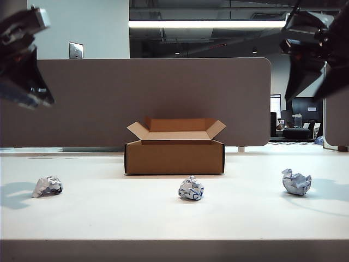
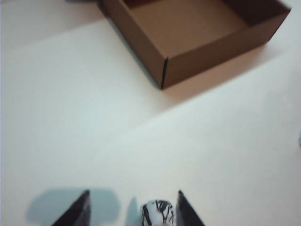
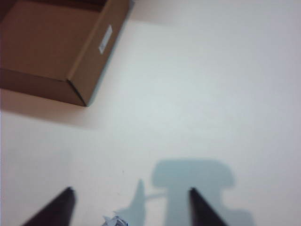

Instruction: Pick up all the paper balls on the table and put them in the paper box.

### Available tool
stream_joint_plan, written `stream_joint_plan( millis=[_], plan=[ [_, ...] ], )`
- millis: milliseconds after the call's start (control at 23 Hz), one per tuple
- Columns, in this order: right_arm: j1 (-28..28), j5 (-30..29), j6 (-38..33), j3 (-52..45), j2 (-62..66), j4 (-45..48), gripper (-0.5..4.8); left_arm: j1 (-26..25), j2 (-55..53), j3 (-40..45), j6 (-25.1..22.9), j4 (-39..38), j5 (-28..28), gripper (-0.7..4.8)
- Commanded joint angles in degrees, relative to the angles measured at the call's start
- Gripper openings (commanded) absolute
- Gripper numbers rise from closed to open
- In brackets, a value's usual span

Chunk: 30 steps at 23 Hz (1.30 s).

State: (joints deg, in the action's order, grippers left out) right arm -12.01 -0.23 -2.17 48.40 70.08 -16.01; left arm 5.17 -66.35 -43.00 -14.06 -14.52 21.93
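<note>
Nothing is boxed yet: three paper balls [image 1: 191,189] lie on the table [image 1: 109,218] at six o'clock of the empty paper box [image 1: 174,156], while the left gripper [image 2: 133,207] and the right gripper [image 3: 130,205] hang spread and empty above the outer balls.

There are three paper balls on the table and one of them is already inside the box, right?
Not quite. The paper box is empty, as the left wrist view shows. All three paper balls lie on the table in front of it, seen in the exterior view.

Grey-brown partition panel [image 1: 136,98], wall plate [image 1: 76,50]
</note>
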Motion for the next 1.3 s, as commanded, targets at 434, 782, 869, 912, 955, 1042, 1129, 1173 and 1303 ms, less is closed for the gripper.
stream_joint_plan(
  millis=[434, 782, 869, 912, 955, 1042, 1129, 1173, 1303],
  plan=[
    [-0.1, 0.0, -11.7, 0.4, 4.9, -2.8, 4.24, 2.0, -8.9, -0.4, 1.1, -3.2, 0.0, 2.47],
    [-0.1, 0.1, -11.7, 0.4, 6.9, -3.5, 4.24, 2.0, -13.0, -0.4, 1.2, -4.9, -0.3, 2.93],
    [-0.6, 0.3, -11.7, 0.4, 7.1, -3.1, 4.24, 2.1, -13.3, -0.4, 1.2, -4.4, -1.4, 3.56],
    [-0.7, 0.3, -11.4, 0.4, 7.2, -3.1, 4.24, 2.1, -13.3, -0.4, 1.2, -3.7, -1.8, 3.56],
    [-0.7, 0.3, -11.3, 0.4, 7.2, -3.1, 4.24, 2.1, -13.3, -0.4, 1.2, -3.3, -1.8, 3.56],
    [-0.7, 0.3, -11.3, 0.4, 7.2, -3.1, 4.24, 2.1, -13.3, -0.4, 1.2, -2.6, -1.8, 3.55],
    [-0.7, 0.8, -11.3, 0.4, 7.3, -3.0, 4.24, 2.1, -13.4, -0.4, 1.2, -2.4, -1.8, 3.54],
    [-0.7, 2.0, -11.3, 0.4, 7.6, -3.0, 4.24, 2.5, -13.6, -0.4, 1.2, -2.2, -1.9, 3.53],
    [-0.8, 2.0, -11.3, 0.4, 8.9, -3.1, 4.24, 4.1, -15.3, -0.4, 0.9, -2.3, -2.8, 3.53]
  ],
)
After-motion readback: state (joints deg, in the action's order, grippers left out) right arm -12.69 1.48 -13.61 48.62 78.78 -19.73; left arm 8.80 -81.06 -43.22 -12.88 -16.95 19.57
